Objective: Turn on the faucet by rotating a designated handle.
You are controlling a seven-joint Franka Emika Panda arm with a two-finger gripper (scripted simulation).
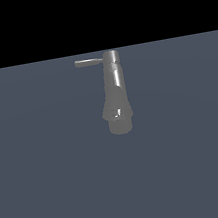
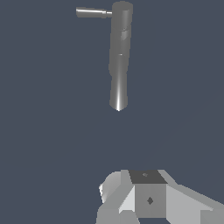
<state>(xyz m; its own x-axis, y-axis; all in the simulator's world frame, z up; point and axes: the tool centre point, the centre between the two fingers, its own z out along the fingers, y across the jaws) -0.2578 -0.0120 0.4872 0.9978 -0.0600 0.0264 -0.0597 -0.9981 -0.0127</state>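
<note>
Flat slate-blue ground (image 1: 54, 191) under a black band of background, seen in a simulator's render. Standing alone on it, the faucet (image 1: 115, 92), grey and glossy, a tapering column widening to a rounded end nearest the exterior camera, topped by a short cylindrical cap (image 1: 111, 56). Jutting sideways from that cap toward the exterior view's left, the handle (image 1: 89, 62), a thin straight bar, far slimmer than the body. Caught also by the wrist camera: same faucet (image 2: 119, 57) and same handle (image 2: 92, 12), bar level and untouched. Well apart from the faucet, at the frame's edge in the wrist view, pale blocky parts of the gripper (image 2: 144, 199), touching nothing. Fingertips cut off by the frame, so spread of the jaws impossible to tell, though nothing seen in its hold. Out of sight altogether in the exterior view, arm and gripper alike
</note>
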